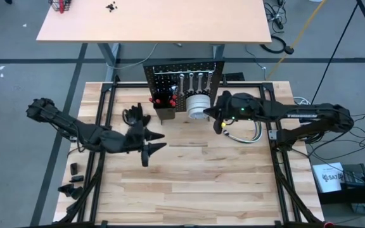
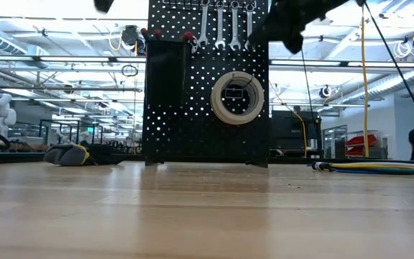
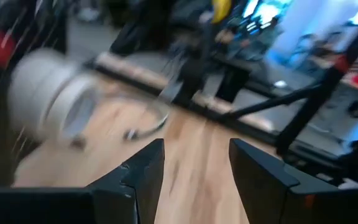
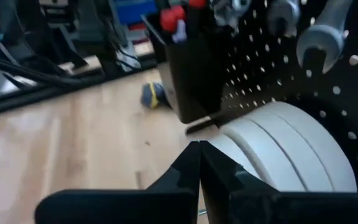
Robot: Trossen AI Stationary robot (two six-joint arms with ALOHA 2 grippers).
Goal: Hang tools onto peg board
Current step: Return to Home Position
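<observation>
**Both my grippers clear of the board, tools hanging**

The pale wooden tabletop (image 1: 189, 183) carries the peg board (image 1: 157, 81), an upright black metal panel full of small round holes, at its far edge. My right gripper (image 1: 209, 114) hovers just in front of the board's right half, its fingers pressed flat together with nothing between them. My left gripper (image 1: 159, 142) hangs over the table well in front of the board, fingers spread and empty. The white tape rolls (image 1: 198, 104), smooth stacked rings, hang on the board just beside my right fingertips. Next to them sits the small black bin (image 1: 168, 114), boxy and matte, with the red-topped screwdrivers (image 1: 160, 99) standing in it. The silver wrenches (image 1: 192, 81) hang in a row above the rolls. From table height the rolls read as one ring, with the board's holes visible through it. My right wrist view shows them as several bands side by side, while my left wrist view gives only a pale blur
</observation>
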